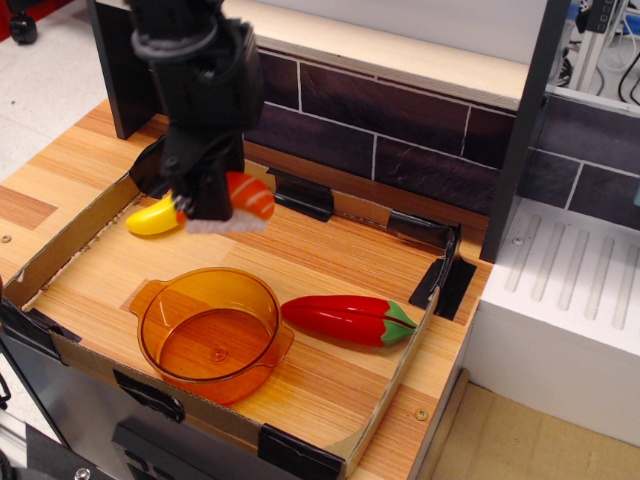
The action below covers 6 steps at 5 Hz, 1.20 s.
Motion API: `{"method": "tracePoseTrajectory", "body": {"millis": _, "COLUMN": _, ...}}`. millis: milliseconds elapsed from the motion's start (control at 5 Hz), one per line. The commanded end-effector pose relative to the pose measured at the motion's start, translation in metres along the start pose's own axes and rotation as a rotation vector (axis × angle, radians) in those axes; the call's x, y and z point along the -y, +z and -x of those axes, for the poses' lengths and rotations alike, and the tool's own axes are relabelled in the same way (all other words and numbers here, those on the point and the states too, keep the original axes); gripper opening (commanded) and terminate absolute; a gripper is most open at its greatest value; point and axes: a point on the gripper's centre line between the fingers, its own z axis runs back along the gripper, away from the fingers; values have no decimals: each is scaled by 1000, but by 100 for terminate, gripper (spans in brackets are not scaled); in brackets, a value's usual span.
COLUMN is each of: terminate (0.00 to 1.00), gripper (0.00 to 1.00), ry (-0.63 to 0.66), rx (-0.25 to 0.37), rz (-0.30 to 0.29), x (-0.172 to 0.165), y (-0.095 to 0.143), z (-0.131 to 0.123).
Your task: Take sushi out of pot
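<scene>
Tool (212, 205) pinching sushi (241, 201), airborne toward the table's (330, 255) back-left, clear of the empty pot (208, 333).

My gripper (205, 205) is matte black all over. The sushi (243, 200) between its fingers shows a glossy orange-red top over a white base. Below me, the pot (210, 335) glows translucent amber-orange. The chili pepper (345, 319) is shiny red with a green stem end. There's a bright yellow piece (153, 219) near the corner. The table (330, 260) carries light striped wood grain, and the wall tiles (400, 130) are dark purple-brown with pale grout lines.
</scene>
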Motion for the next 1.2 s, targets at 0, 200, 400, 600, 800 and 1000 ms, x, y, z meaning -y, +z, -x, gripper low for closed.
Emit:
{"method": "tracePoseTrajectory", "body": {"millis": 0, "terminate": 0, "gripper": 0, "ry": 99, "rx": -55, "rz": -56, "x": -43, "y": -16, "z": 6}}
{"method": "tracePoseTrajectory", "body": {"millis": 200, "terminate": 0, "gripper": 0, "ry": 93, "rx": -91, "rz": -56, "x": -47, "y": -37, "z": 4}}
{"method": "tracePoseTrajectory", "body": {"millis": 400, "terminate": 0, "gripper": 0, "ry": 77, "rx": -109, "rz": -78, "x": -47, "y": -53, "z": 1}}
{"method": "tracePoseTrajectory", "body": {"millis": 600, "terminate": 0, "gripper": 0, "ry": 59, "rx": -129, "rz": -118, "x": -50, "y": -65, "z": 1}}
{"method": "tracePoseTrajectory", "body": {"millis": 800, "terminate": 0, "gripper": 0, "ry": 83, "rx": -131, "rz": -122, "x": -60, "y": -67, "z": 2}}
{"method": "tracePoseTrajectory", "body": {"millis": 1000, "terminate": 0, "gripper": 100, "ry": 76, "rx": -118, "rz": -110, "x": -63, "y": -65, "z": 5}}
